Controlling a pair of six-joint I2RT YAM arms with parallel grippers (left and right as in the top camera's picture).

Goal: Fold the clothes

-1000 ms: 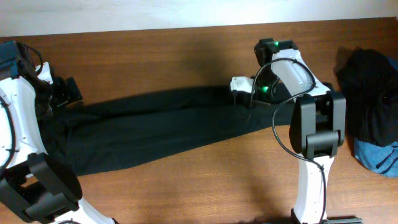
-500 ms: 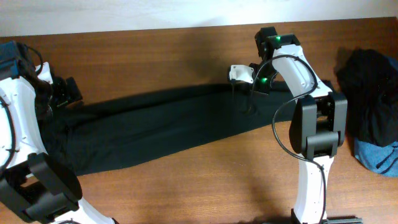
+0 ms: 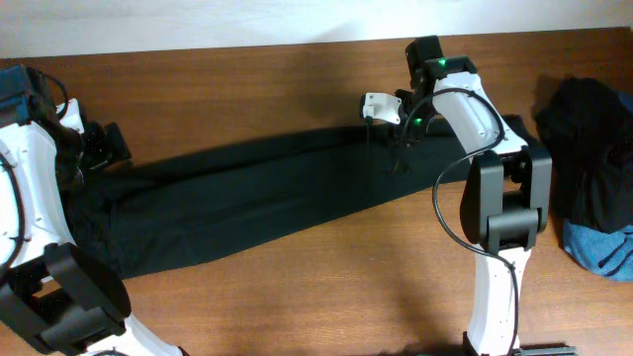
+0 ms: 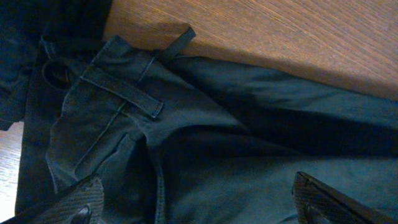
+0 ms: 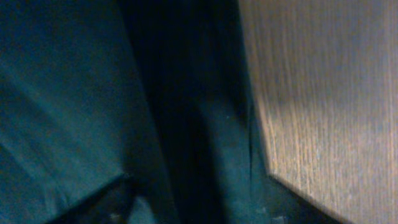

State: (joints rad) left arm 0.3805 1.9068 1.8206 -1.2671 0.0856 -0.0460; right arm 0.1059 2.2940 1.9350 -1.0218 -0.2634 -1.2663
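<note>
The long, soft black trousers (image 3: pixel 247 198) lie stretched out across the brown wooden table (image 3: pixel 297 307). The left claw (image 4: pixel 202 205) is wide open over the waist end and holds nothing. The right claw (image 3: pixel 401 138) is at the leg end (too dark to tell if it grips). A heap of black clothes (image 3: pixel 588 148) with a blue piece (image 3: pixel 603 247) sits at the far right.

creased dark trouser fabric (image 5: pixel 74 93) at left, wooden table (image 5: pixel 323 87) at right

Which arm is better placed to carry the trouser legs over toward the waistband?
Right, probably: the right claw is by the trousers' leg end; the left claw sits open over the waistband.
</note>
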